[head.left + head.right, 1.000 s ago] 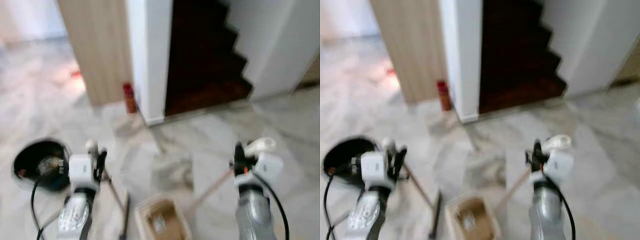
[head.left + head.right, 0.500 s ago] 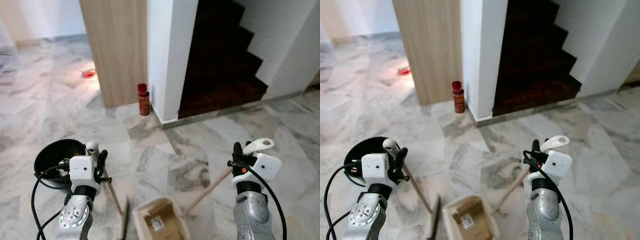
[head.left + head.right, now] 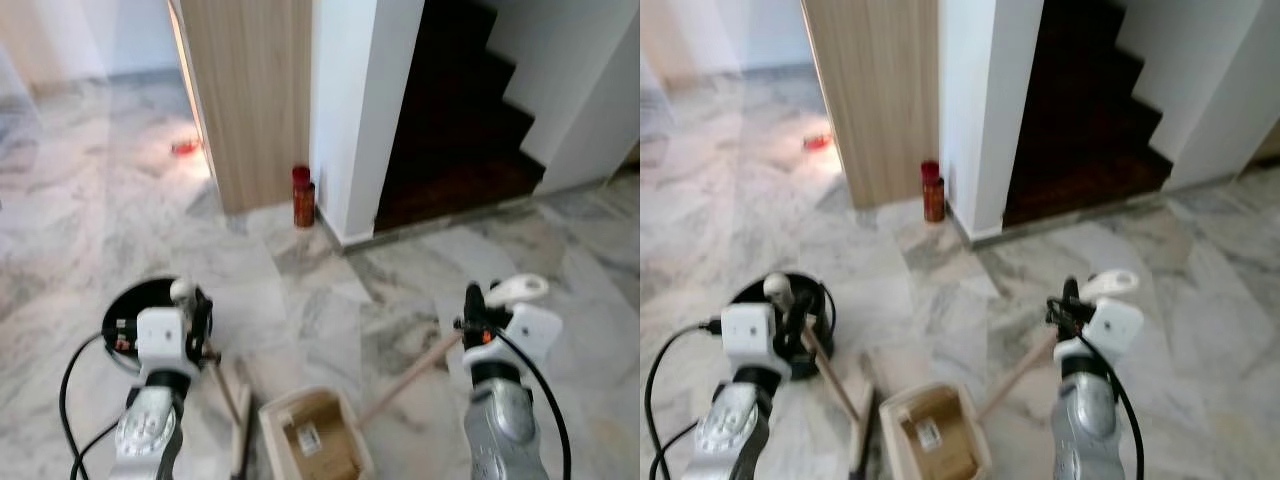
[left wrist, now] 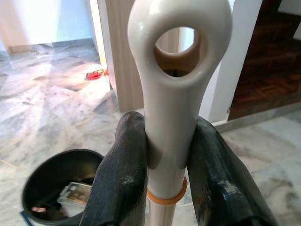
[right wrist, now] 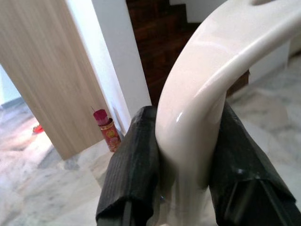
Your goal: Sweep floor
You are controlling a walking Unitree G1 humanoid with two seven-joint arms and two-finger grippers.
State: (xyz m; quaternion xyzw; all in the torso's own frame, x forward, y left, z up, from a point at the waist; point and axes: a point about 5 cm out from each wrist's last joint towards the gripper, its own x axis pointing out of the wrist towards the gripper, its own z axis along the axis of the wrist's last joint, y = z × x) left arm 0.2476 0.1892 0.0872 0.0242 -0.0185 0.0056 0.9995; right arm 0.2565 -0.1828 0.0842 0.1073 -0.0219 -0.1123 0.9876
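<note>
Marble floor [image 3: 90, 230] lies ahead. Left fingers [image 4: 123, 183] clamp the broom handle [image 4: 174, 94]; right fingers [image 5: 136, 174] clamp the dustpan handle [image 5: 207, 94]. Step: carrying tools. Next: locate debris beyond the fingers.

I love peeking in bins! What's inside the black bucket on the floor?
Inside the black bucket lies a small clear box and some reddish scraps. The left gripper's fingers and the broom handle hide the rest.

One broom [image 4: 176, 94], one dustpan [image 3: 310, 440], one bin [image 3: 140, 305], one red can [image 3: 303, 197].
</note>
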